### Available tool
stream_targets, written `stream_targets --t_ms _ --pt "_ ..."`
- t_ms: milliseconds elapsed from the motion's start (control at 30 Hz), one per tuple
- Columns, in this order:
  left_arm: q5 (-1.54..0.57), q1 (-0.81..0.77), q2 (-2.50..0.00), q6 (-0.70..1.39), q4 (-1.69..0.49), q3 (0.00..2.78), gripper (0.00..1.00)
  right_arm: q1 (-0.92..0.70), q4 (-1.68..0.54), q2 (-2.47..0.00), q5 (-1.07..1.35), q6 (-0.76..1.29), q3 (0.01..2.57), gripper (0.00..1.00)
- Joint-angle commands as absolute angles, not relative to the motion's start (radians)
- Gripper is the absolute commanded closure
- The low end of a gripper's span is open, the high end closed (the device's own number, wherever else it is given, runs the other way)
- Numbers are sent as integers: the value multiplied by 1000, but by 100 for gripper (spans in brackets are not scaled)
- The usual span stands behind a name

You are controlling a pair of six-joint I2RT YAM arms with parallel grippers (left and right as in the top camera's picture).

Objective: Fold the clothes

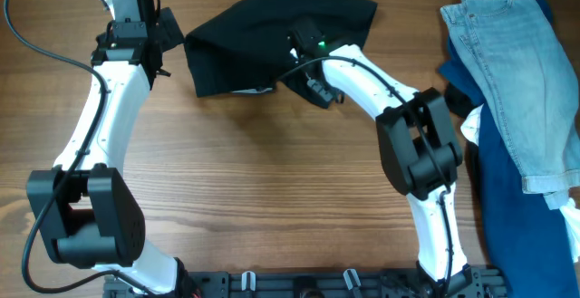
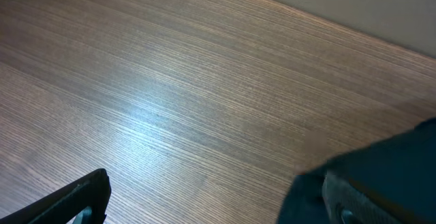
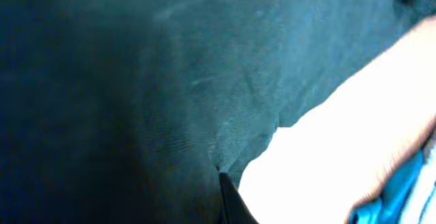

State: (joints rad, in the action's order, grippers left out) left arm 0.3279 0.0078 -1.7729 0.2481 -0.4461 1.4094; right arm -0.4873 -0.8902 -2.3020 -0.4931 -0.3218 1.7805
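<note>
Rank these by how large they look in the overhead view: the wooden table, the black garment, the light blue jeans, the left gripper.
1. wooden table
2. black garment and light blue jeans: they look alike, so I do not rank them; the frame edge cuts the jeans
3. left gripper, smallest

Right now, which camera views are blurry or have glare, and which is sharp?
Overhead: sharp and evenly lit, though the black garment shows few folds. Left wrist: a pale glare patch on the wooden table. Right wrist: blurred and too close, the garment filling most of it with a bluish cast.
</note>
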Motion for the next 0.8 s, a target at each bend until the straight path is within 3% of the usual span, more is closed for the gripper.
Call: stream_targets --t_ms 0,767 --pt "342 10 -1781 239 -446 1422 0 -477 -894 -2321 -606 -262 1772 95" --pt "341 10 -1781 240 -434 1422 0 -436 -707 -2209 -677 -167 1913 96"
